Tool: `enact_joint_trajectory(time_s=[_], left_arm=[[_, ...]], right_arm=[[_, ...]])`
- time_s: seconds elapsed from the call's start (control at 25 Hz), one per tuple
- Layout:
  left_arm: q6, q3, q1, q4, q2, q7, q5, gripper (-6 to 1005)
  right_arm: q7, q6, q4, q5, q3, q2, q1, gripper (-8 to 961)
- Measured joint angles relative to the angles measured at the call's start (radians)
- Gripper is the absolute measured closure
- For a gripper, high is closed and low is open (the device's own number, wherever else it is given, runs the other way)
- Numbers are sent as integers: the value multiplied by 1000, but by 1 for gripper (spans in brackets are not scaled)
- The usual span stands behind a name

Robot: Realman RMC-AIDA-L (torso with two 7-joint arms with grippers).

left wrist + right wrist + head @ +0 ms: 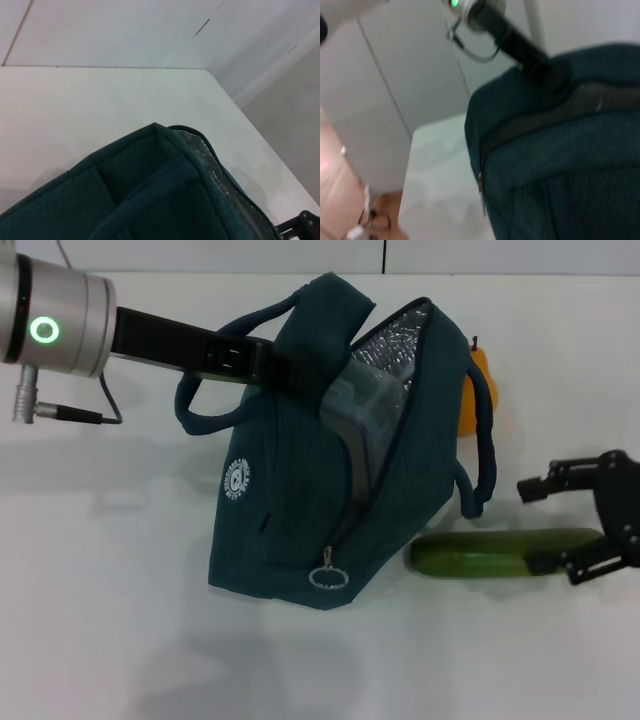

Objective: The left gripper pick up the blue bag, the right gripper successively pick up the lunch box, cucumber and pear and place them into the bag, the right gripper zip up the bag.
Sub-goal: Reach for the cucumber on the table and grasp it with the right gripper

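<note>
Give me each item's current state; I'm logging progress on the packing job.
Blue bag: unzipped, mouth held open by the left claw.
Lunch box: inside the bag.
Cucumber: lying on the table, its end below the open right claw fingers.
Pear: on the table behind the bag.

White table point(120, 620); pale wall panels point(125, 30) behind.

Right hand point(570, 530) open, low, right

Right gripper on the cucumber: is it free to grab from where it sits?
Probably yes. The right gripper is open above the cucumber's right end; only the far end lies against the blue bag.
</note>
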State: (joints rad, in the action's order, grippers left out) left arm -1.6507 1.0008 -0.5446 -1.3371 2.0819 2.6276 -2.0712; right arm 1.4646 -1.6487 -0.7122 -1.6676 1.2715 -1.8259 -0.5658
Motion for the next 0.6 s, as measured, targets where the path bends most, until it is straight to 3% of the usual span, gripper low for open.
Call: enact_joint_trajectory(time_s=[0.24,0.6], left_arm=[[0,0,4,2,-2,-2,1,937],[2,-1,4,5,-5,-2,1,937]], right_arm=[[14,-2,-84,-98,-23,-15,-7,82],[71,-137,-182,-217,-223,5,-11,83]])
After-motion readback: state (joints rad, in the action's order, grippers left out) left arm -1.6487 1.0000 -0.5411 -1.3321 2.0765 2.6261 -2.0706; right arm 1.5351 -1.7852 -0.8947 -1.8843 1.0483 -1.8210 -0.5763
